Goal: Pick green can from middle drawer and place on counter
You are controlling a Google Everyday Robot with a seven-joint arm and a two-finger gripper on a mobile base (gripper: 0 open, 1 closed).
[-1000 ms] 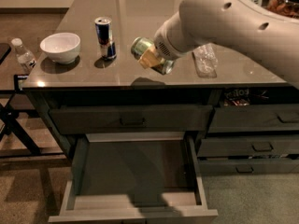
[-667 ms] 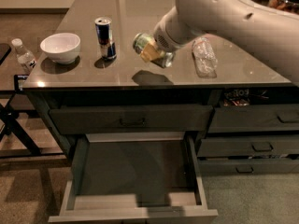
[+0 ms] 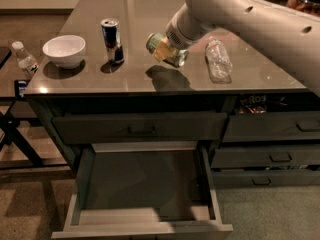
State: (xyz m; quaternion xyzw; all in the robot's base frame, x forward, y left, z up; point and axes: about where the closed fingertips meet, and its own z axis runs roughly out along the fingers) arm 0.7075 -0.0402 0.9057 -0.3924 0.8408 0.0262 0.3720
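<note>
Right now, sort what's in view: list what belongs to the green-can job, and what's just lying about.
Job: gripper over the counter, holding the tilted green can; open middle drawer.
Lying about: white bowl, blue-and-silver can, clear bottle on its side, small bottle beside the counter.

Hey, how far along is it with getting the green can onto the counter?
Done: the middle drawer lies open and bare, the green can out of it. In hand: the tool grips the can, tilted, above the counter, shadow beneath. Left: set it down, release.
</note>
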